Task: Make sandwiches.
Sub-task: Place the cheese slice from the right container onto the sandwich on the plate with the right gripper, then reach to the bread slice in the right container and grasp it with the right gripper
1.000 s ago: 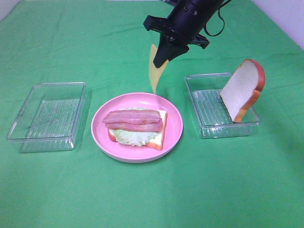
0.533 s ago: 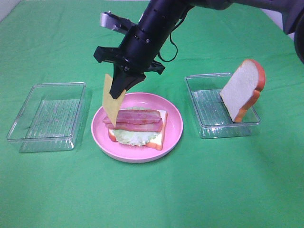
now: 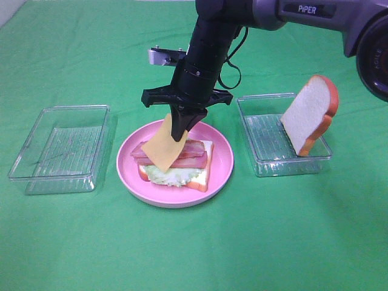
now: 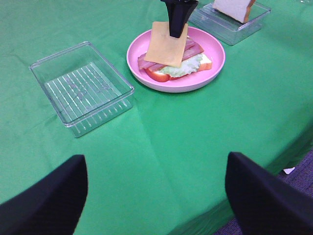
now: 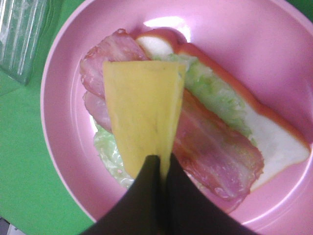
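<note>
Overhead, the right pincer [image 3: 180, 130] was clamped tight on one edge of the yellow cheese slice [image 3: 166, 143], which hung tilted over the bacon strips [image 3: 193, 155] of the open sandwich [image 3: 179, 165] on the pink plate [image 3: 221, 159], near the middle of the green-covered counter [image 3: 194, 248]. Only this view showed the whole layout: one clear tray [image 3: 60, 148] toward the counter's left edge, another tray [image 3: 282, 136] toward the right with the second bread slice [image 3: 308, 113] leaning upright in it. All three cameras showed the lettuce [image 5: 217, 95] under the bacon and the bottom bread slice [image 5: 271, 142]; whether the cheese touched the bacon could not be told. The left pincer [image 4: 156, 191] appeared only in its own wrist view, its two dark fingers [image 4: 46, 196] spread wide at the counter's near edge, holding nothing.
</note>
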